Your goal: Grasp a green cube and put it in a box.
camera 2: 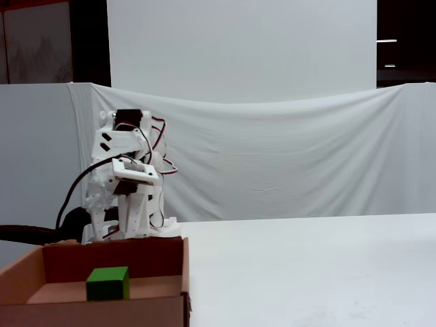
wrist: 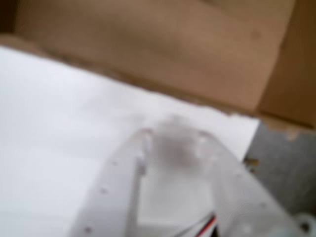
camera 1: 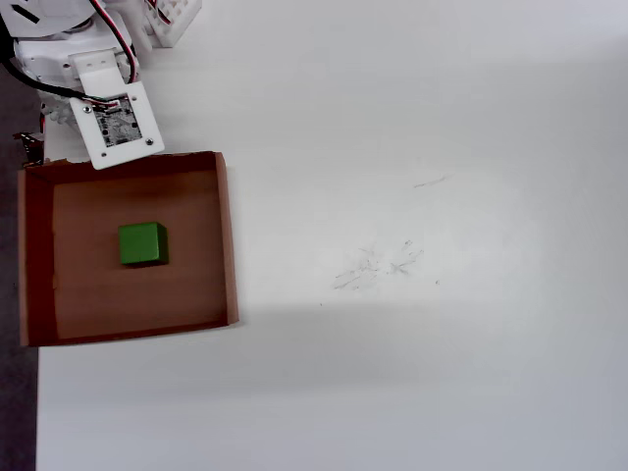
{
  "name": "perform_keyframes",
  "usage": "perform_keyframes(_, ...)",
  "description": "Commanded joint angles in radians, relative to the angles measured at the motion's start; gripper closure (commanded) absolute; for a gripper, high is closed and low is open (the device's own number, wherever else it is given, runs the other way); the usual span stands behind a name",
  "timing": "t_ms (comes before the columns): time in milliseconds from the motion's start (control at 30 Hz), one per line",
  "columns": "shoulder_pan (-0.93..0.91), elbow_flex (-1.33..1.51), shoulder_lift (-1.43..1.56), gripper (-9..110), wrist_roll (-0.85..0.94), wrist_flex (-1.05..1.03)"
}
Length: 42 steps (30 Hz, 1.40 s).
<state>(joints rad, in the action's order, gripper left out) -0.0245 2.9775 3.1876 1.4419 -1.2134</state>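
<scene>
The green cube (camera 1: 142, 243) rests on the floor of the brown cardboard box (camera 1: 228, 235), slightly left of its middle in the overhead view. The fixed view shows the cube (camera 2: 107, 283) behind the box's front wall (camera 2: 95, 315). The white arm (camera 1: 108, 108) is folded back just beyond the box's far wall, clear of the cube. In the blurred wrist view my gripper (wrist: 173, 131) points down at the white table beside the box (wrist: 148, 44); its fingertips stand apart and hold nothing. The cube does not show in the wrist view.
The arm's base (camera 2: 129, 235) stands behind the box at the table's left corner. Faint scribbles (camera 1: 378, 265) mark the white table to the right of the box. A dark strip (camera 1: 15, 412) runs off the table's left edge. A white cloth (camera 2: 286, 157) hangs behind.
</scene>
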Motion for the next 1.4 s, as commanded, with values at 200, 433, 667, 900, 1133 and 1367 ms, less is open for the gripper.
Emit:
perform_keyframes(200,0.031,-0.006,-0.003,89,-0.043,-0.017)
perform_keyframes(433,0.014,-0.006,-0.003,83,-0.206,-0.035)
perform_keyframes(667,0.014,-0.005,-0.003,86,-0.302,-0.031)
perform_keyframes(900,0.018,-0.005,-0.003,84,-0.31,-0.031)
perform_keyframes(1133,0.014,-0.005,-0.003,83,-0.365,-0.026)
perform_keyframes(1367,0.025,-0.005,-0.003,81,-0.367,-0.025)
